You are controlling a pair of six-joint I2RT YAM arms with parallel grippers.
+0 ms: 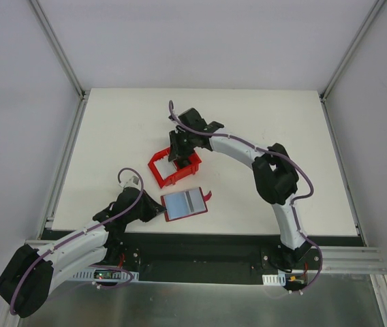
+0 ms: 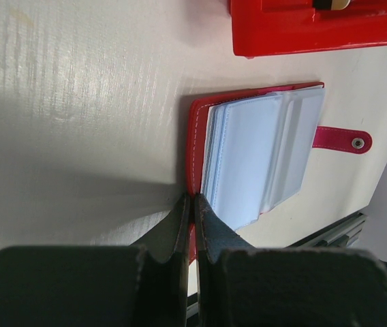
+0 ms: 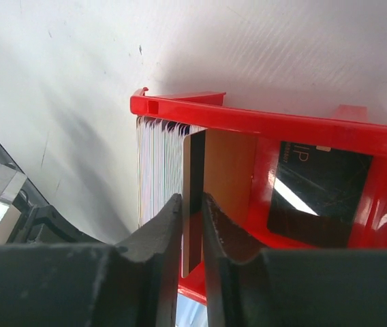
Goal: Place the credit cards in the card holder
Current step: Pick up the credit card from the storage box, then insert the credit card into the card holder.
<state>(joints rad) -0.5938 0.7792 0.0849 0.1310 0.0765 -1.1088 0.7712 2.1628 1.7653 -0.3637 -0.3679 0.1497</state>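
Left pincer [image 2: 193,204] is clamped tight on the near cover edge of the card holder [image 2: 261,150]. The holder lies open on the bench [image 2: 78,102], pale sleeves up, snap tab [image 2: 343,139] pointing away, just beside the red bin [image 3: 282,129].

Right pincer [image 3: 192,204] is down inside the bin, jaws narrow, one on each side of the tan card [image 3: 231,170]. That card stands on edge at the end of the stack of credit cards [image 3: 158,170]. Can't tell whether the pads are biting or just straddling.

Risks from here:
- Double pick. The left-hand jaw sits right against the stack, so a neighbouring card could get pinched or dragged up with the tan one.
- Thin grip. Only the card's edge is between the jaws, so it could pivot or slip on the lift.
- Bin shift. It looks light, so a tilted pull could catch the rim and tip it or slide it into the holder.
- Holder is pinned at one edge only, so a push during insertion could swing it.
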